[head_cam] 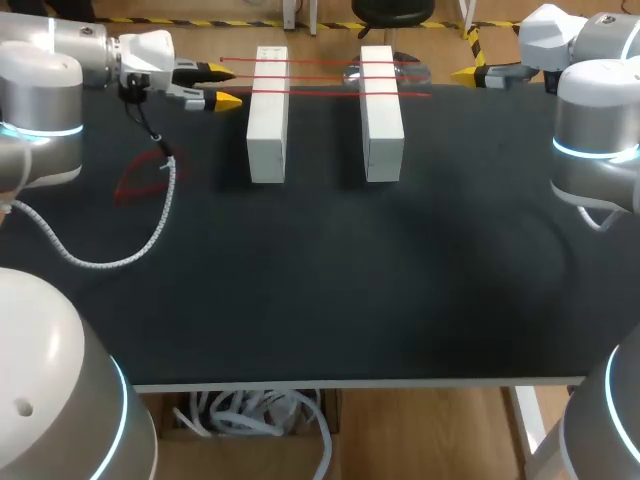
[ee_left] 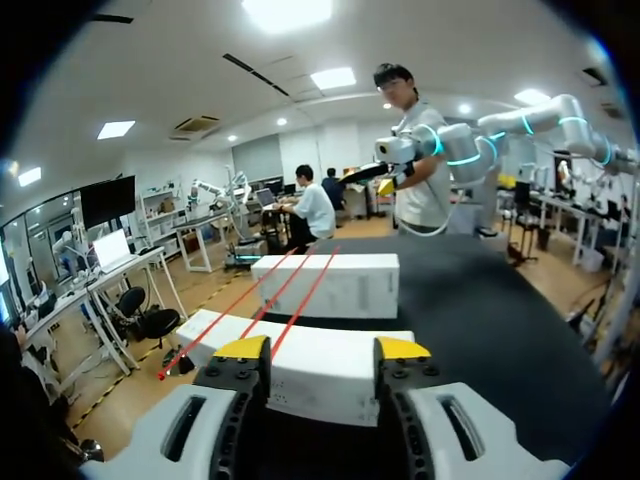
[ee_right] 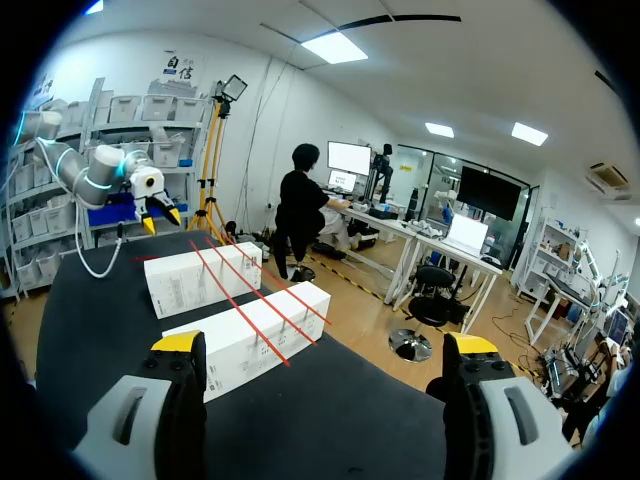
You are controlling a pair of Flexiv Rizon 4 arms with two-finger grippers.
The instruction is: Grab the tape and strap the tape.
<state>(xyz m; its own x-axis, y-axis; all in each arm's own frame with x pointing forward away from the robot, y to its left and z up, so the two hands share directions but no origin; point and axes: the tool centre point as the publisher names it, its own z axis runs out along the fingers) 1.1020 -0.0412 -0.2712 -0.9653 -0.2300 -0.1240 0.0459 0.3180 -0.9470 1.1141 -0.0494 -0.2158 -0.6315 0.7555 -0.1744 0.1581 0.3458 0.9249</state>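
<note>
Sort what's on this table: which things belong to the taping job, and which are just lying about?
Job: red tape strips, left white block, right white block, left hand, right hand, both open.
Lying about: white cable, loose red loop beside it.

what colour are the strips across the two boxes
The strips are red, clearest in the left wrist view.

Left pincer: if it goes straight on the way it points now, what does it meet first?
The left pincer would likely meet the nearer white block, close ahead of it, about where the red tape strands cross it; its height against the block is unclear.
</note>
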